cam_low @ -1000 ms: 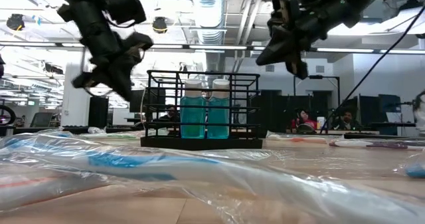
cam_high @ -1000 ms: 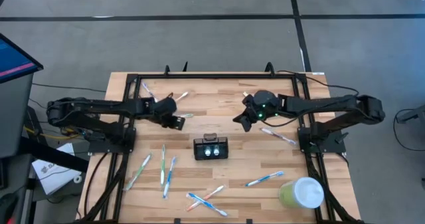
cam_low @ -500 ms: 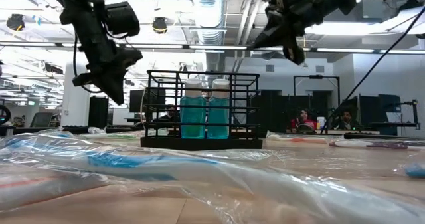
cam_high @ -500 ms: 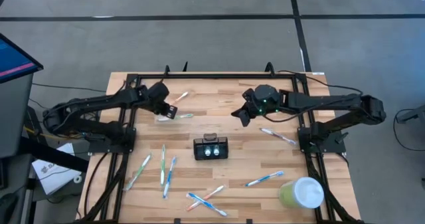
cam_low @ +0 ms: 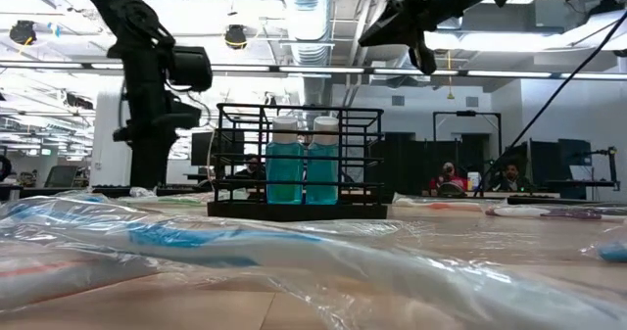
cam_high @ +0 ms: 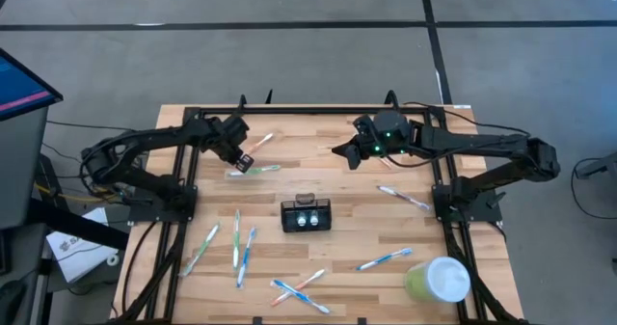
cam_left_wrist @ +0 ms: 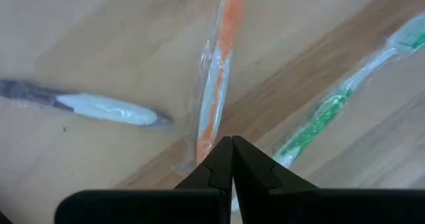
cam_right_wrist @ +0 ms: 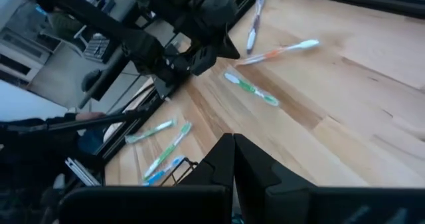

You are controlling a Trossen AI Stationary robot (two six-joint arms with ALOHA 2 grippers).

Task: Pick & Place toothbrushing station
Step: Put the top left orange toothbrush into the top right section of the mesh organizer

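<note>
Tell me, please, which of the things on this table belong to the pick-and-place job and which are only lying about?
Belonging to the job:
- toothbrushing station, the black holder mid-table with two teal bottles in it
- left hand, shut, over the far-left toothbrushes
- right hand, shut, raised at the far side
- wrapped toothbrushes scattered over the table

Lying about:
- pale green cup at the near right corner

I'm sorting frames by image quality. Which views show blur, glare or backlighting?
Low view: the wrapped toothbrush nearest the lens is a blurred smear, while the toothbrushing station is sharp; bright ceiling lights turn both arms into silhouettes. Left wrist view: close and soft, with sheen on the orange toothbrush wrapper. High view: even light, no glare.
</note>
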